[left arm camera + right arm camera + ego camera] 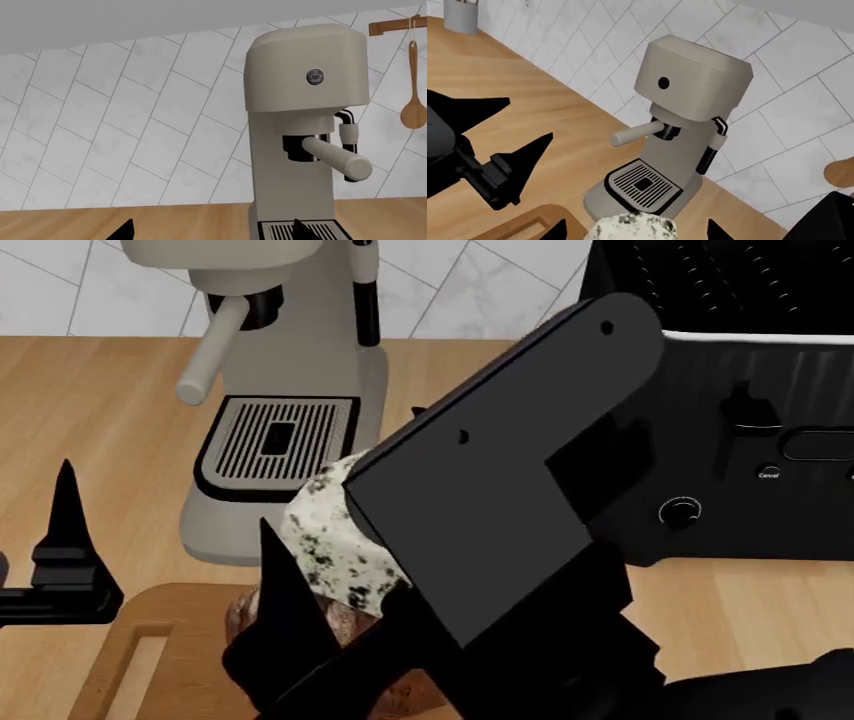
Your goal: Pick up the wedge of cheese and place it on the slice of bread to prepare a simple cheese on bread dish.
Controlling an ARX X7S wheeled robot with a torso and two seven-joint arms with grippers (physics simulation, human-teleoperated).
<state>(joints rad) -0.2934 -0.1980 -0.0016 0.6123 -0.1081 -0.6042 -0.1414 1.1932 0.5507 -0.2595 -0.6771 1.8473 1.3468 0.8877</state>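
Two arms are in play, but only the right gripper (314,615) matters now: its fingers are open around the wedge of cheese (327,540), which rests on the slice of bread (254,610), itself lying on the wooden cutting board (134,660). The step in hand looks like letting go and drawing the gripper away. To do it well, I would draw the gripper straight up from the rounded crust, keep the fingers clear of the wedge so it does not slide off the dome, and leave it bearing on the loaf. The bulky right forearm hides most of the bread in the head view, so alignment has to be judged from the little that shows.

The left gripper (60,560) hovers beside the board, fingers apart and holding nothing. An espresso machine (267,390) stands just behind the board, its portafilter handle (211,345) jutting forward; a black toaster (747,420) sits to the right. Neither blocks a vertical retreat.
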